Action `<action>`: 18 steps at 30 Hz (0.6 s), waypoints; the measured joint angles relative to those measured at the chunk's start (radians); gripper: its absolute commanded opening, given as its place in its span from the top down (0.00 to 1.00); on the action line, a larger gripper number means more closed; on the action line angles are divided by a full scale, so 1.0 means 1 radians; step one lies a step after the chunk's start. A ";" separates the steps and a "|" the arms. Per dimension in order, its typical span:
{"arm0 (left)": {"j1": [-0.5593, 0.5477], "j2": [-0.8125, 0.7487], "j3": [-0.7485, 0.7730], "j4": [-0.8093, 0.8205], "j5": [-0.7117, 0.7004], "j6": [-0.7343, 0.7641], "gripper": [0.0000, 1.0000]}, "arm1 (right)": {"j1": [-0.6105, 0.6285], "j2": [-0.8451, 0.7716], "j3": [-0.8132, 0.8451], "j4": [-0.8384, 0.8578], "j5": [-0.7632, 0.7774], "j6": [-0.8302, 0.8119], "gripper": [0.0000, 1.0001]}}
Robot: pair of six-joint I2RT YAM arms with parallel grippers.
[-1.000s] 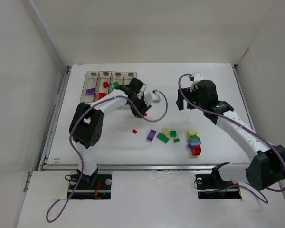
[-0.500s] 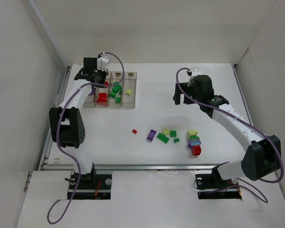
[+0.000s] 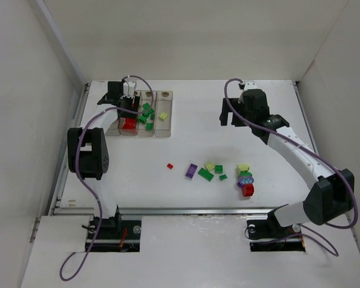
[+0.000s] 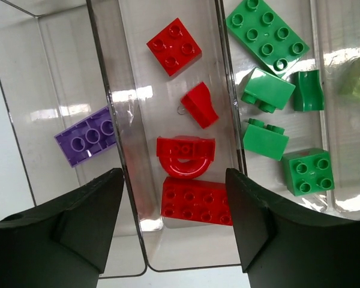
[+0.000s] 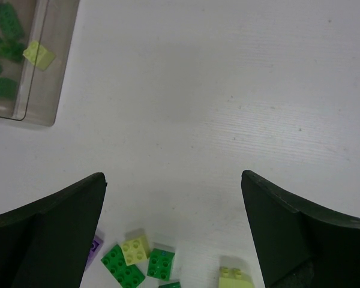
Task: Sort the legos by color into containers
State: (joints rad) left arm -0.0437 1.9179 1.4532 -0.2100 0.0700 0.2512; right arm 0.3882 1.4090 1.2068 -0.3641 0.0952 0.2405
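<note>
The containers (image 3: 139,96) are a row of clear bins at the back left. My left gripper (image 3: 127,104) hangs open over the red bin, nothing between its fingers (image 4: 175,216). Below it lie several red legos (image 4: 185,156). A purple brick (image 4: 86,136) is in the bin to the left, green ones (image 4: 267,34) in the bin to the right, and a pale yellow one (image 3: 162,116) in the last bin. Loose legos lie mid-table: a small red one (image 3: 170,166), purple (image 3: 191,171), green (image 3: 205,174), yellow (image 3: 244,168). My right gripper (image 3: 230,118) is open and empty above bare table (image 5: 174,198).
A stacked purple-and-green piece (image 3: 246,178) and a red brick (image 3: 248,190) lie at the right of the loose group. White walls close in the table on three sides. A rail (image 3: 186,210) runs along the near edge.
My left arm swung from mid-table back to the bins, and its gripper went from shut to open over the red bin. The right arm shifted only slightly.
</note>
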 measured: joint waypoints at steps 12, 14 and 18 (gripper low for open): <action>-0.031 -0.018 0.038 -0.013 -0.176 -0.033 0.00 | -0.022 -0.127 0.014 -0.189 0.122 0.045 0.01; -0.040 -0.050 0.058 -0.014 -0.254 -0.077 0.00 | -0.056 -0.175 0.009 -0.214 0.117 0.047 0.01; -0.043 -0.187 0.060 -0.015 -0.352 -0.151 0.00 | -0.108 -0.226 -0.030 -0.272 0.117 0.048 0.01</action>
State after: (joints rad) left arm -0.0872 1.7309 1.5135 -0.2249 -0.2825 0.1001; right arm 0.2798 1.1828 1.1770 -0.6357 0.2123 0.2882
